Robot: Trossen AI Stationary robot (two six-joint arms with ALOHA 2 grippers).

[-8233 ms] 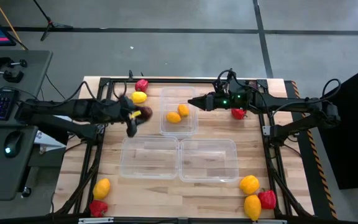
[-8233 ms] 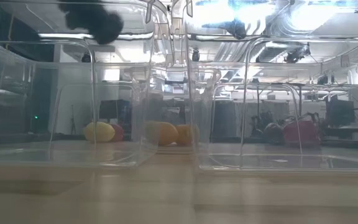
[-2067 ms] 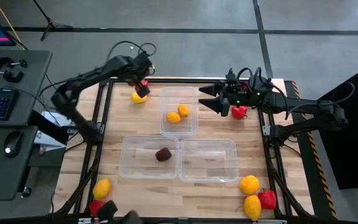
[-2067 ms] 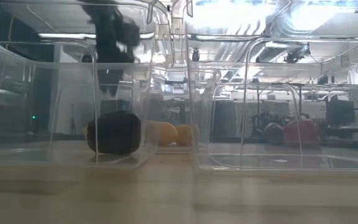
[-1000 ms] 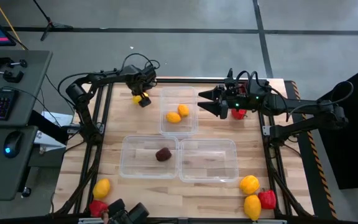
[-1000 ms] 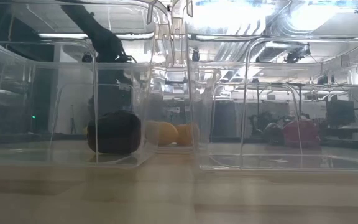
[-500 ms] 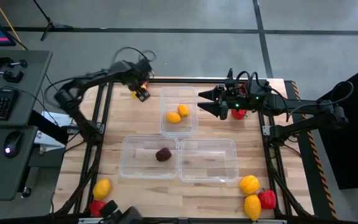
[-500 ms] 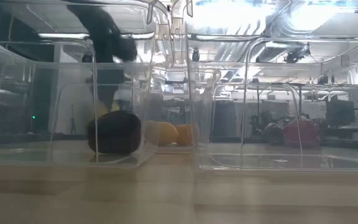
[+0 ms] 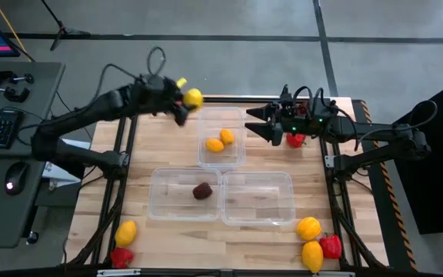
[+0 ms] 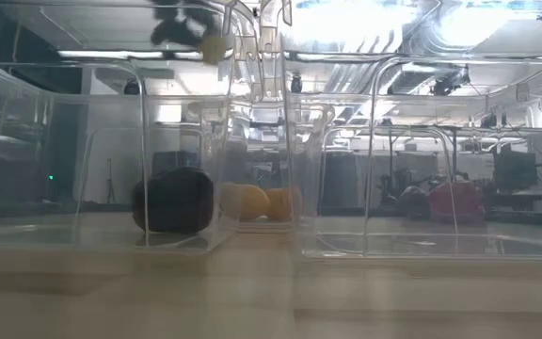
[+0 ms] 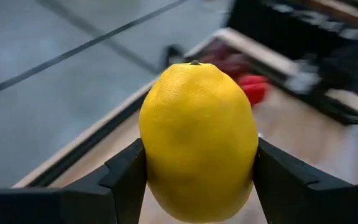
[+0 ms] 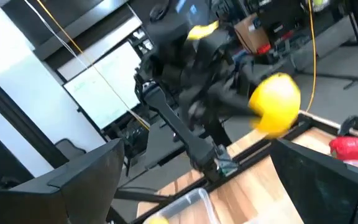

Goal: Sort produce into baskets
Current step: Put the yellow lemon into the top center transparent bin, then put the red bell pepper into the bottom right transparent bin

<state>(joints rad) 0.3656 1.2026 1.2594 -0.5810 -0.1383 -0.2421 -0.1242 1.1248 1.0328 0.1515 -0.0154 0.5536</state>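
Observation:
My left gripper (image 9: pixel 184 104) is shut on a yellow lemon (image 9: pixel 194 98), held high over the table's far edge, just left of the far basket (image 9: pixel 221 158). The lemon fills the left wrist view (image 11: pixel 197 140) and shows in the low view (image 10: pixel 214 44). That basket holds two orange citrus (image 9: pixel 220 141). The near-left basket (image 9: pixel 168 208) holds a dark maroon fruit (image 9: pixel 201 191). The near-right basket (image 9: pixel 258 198) holds nothing. My right gripper (image 9: pixel 254 123) hangs open beside the far basket's right side, with a red pepper (image 9: pixel 295 140) below its arm. My left gripper pinches the lemon's two opposite sides (image 11: pixel 151 162) between its two fingers (image 11: pixel 126 180), about the fruit's middle. The fingers come from the table's left, slanting a little downward. The lemon is lifted clear of the table, its nub (image 11: pixel 194 62) pointing away from the gripper.
A yellow-orange pepper (image 9: pixel 126 231) and a red pepper (image 9: pixel 121 257) lie at the near left corner. Two yellow pieces (image 9: pixel 310 240) and a red pepper (image 9: pixel 331 246) lie at the near right. Another red pepper (image 12: pixel 353 146) lies at the far left, seen from the right wrist.
My left gripper has shut on the lemon at the table's far left and lifted it clear. It has risen, gone toward the far edge toward the far basket, and tipped from pointing down to nearly level.

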